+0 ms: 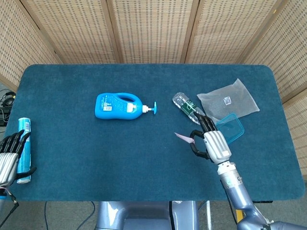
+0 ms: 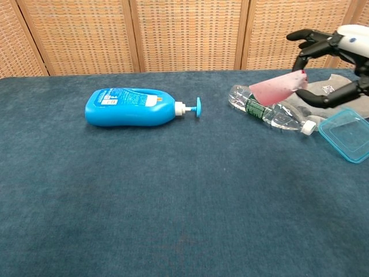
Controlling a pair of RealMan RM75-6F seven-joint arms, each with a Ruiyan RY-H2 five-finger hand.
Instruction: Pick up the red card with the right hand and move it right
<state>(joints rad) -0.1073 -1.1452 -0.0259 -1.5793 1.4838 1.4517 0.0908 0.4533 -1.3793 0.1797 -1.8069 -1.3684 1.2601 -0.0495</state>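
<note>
The red card [image 2: 275, 88] shows pinkish and is lifted off the table, pinched at its right end by my right hand [image 2: 337, 64]. In the head view the card [image 1: 183, 137] sticks out to the left of my right hand [image 1: 211, 144], in front of the clear plastic bottle [image 1: 191, 109]. My left hand [image 1: 8, 155] hangs at the table's left edge, fingers spread, holding nothing.
A blue pump bottle [image 1: 120, 106] lies on its side left of centre. A teal lidded box [image 1: 230, 127] and a clear plastic bag [image 1: 228, 99] lie at the right, near my right hand. A blue tube [image 1: 23, 147] lies beside my left hand.
</note>
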